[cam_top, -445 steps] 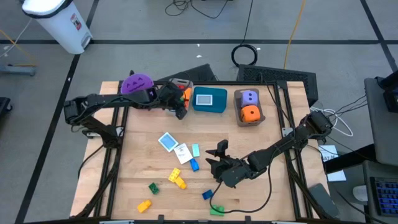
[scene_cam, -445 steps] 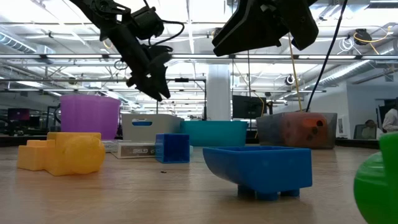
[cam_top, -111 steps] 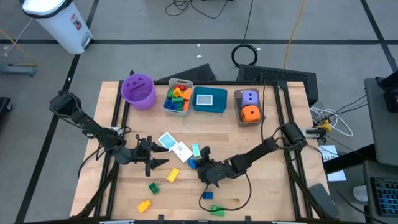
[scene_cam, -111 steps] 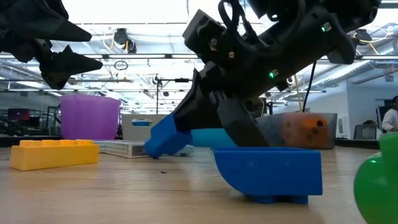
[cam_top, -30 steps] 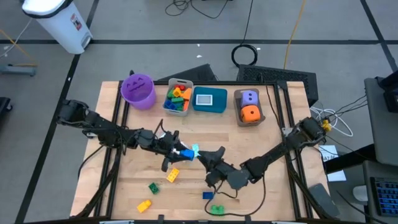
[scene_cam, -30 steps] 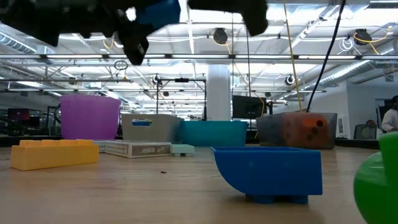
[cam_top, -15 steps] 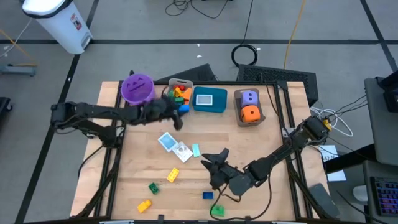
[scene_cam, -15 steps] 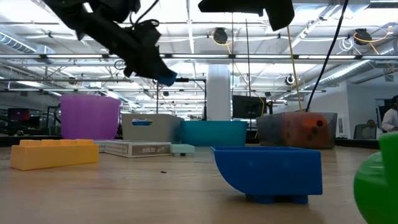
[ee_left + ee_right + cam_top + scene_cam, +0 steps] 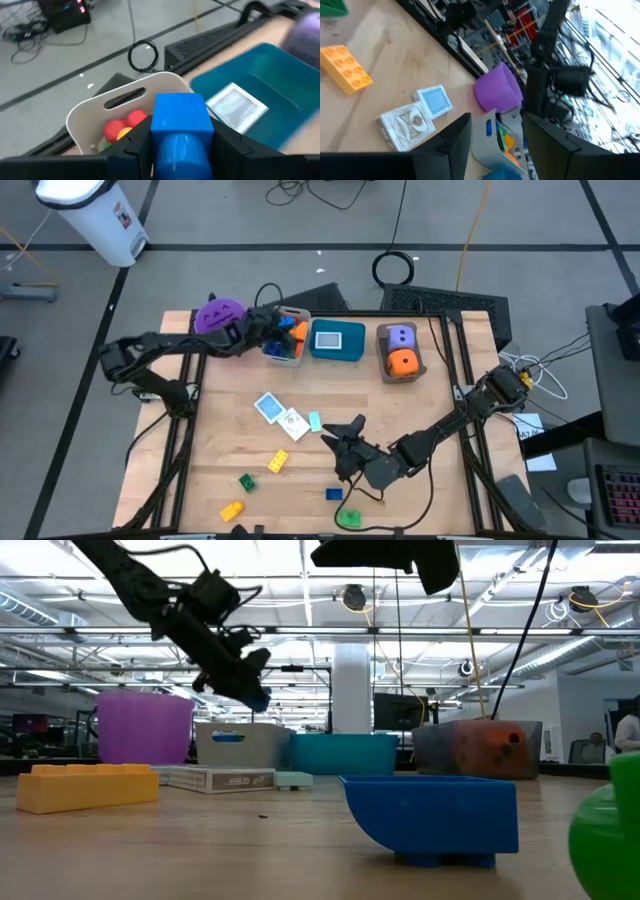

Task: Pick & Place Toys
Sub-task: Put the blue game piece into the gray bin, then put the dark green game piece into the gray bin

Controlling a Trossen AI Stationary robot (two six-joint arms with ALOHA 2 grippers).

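My left gripper (image 9: 289,335) is shut on a blue brick (image 9: 180,120) above the grey bin (image 9: 283,352), which holds several coloured bricks. In the low view the brick (image 9: 259,697) hangs just over the bin (image 9: 240,745). My right gripper (image 9: 343,434) hovers open over the table's middle with nothing between its fingers. Two white and blue cards (image 9: 268,407) (image 9: 293,424) lie flat on the table, next to a small teal card (image 9: 314,421). Loose bricks lie nearer the front: yellow (image 9: 278,462), green (image 9: 245,480), yellow (image 9: 231,510), blue (image 9: 334,494). My left gripper pinches the blue brick by its two opposite sides (image 9: 158,131) between its two fingers. The fingers (image 9: 135,142) come slanting down from the table's left and near side. The brick is lifted clear, over the grey bin's inside.
A purple bucket (image 9: 220,315) stands left of the grey bin. Right of it are the teal bin (image 9: 337,340) with a card inside and the brown bin (image 9: 400,352) holding a purple and an orange die. A green piece (image 9: 348,518) lies at the front edge.
My left gripper has carried the blue brick from the table's middle toward the far edge, to above the grey bin, swinging its fingers round toward the bins on the way. The brick has stayed lifted clear. My right gripper has kept its place.
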